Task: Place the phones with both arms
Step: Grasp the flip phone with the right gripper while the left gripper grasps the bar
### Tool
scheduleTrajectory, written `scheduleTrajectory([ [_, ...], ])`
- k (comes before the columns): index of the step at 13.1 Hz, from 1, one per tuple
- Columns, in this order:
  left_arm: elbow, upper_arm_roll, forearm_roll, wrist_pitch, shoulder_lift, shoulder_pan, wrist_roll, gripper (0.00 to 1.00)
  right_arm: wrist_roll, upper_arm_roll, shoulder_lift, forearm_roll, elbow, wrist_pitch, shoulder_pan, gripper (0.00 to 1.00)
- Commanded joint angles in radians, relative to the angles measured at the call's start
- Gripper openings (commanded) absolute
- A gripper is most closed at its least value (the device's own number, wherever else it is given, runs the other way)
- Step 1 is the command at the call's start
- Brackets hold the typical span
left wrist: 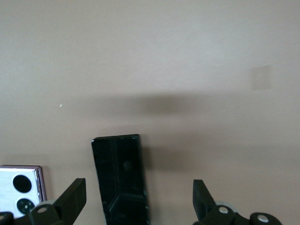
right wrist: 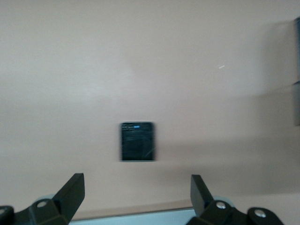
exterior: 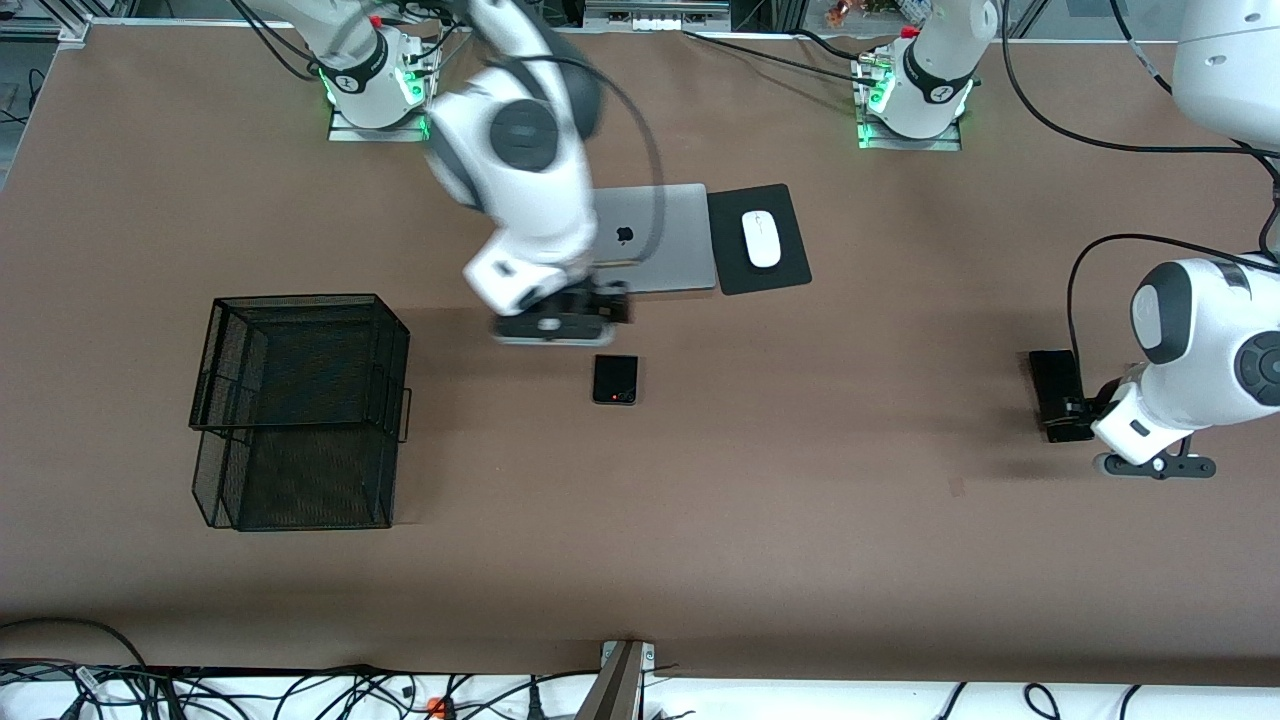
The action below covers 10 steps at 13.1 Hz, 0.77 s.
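A: Hovering over the table (exterior: 800,520), both of them. Right claw (right wrist: 137,192) is up above the front edge of the silver laptop (exterior: 655,240), fingers spread wide, nothing between them.

B: Flip phone?

A: Small black flip phone (exterior: 615,379) lies flat on the table just ahead of the right claw, clear of the fingertips, not touched. In the right wrist view it (right wrist: 137,141) sits centred ahead of the gap between the two fingers.

B: Left side?

A: Left claw (left wrist: 139,199) is low at the left arm's end of the table, also spread wide and empty. Long slim black slab (left wrist: 121,185) lies on the table right under it, in the gap between the fingers, closer to one finger than the other. No contact that I can see. Front view shows the slab (exterior: 1055,385) partly covered by the wrist.

B: Third phone?

A: Lavender-white phone (left wrist: 21,190) with two black rings, just outside one finger of the left claw, beside the slab, only partly in view.

B: Other stuff?

A: White mouse (exterior: 761,238) on a black pad (exterior: 785,265) beside the laptop. Black mesh basket (exterior: 300,410) toward the right arm's end of the table, well apart from the right claw.
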Motion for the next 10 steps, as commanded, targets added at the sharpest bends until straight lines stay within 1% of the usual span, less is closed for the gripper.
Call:
scheduleTrajectory([
  [1, -0.157, -0.023, 0.016, 0.146, -0.047, 0.064, 0.032, 1.00, 0.096, -0.017, 0.099, -0.024, 0.106, 0.000, 0.033, 1.00],
  [2, -0.191, -0.025, 0.017, 0.197, -0.045, 0.087, 0.032, 1.00, 0.093, -0.017, 0.116, -0.024, 0.100, 0.008, 0.032, 1.00],
  [4, -0.237, -0.023, 0.017, 0.272, -0.036, 0.101, 0.043, 1.00, 0.080, -0.017, 0.159, -0.027, 0.099, 0.017, 0.032, 1.00],
  [5, -0.242, -0.023, 0.017, 0.284, -0.030, 0.116, 0.058, 1.00, 0.072, -0.017, 0.181, -0.027, 0.097, 0.041, 0.023, 1.00],
  [7, -0.244, -0.029, 0.007, 0.303, -0.006, 0.136, 0.075, 1.00, 0.047, -0.018, 0.201, -0.023, 0.024, 0.158, 0.015, 1.00],
  [8, -0.244, -0.029, 0.005, 0.308, -0.001, 0.136, 0.075, 1.00, 0.047, -0.018, 0.217, -0.023, 0.005, 0.201, 0.014, 1.00],
  [10, -0.244, -0.029, -0.001, 0.309, 0.010, 0.142, 0.075, 1.00, 0.046, -0.018, 0.251, -0.024, 0.000, 0.229, 0.014, 1.00],
])
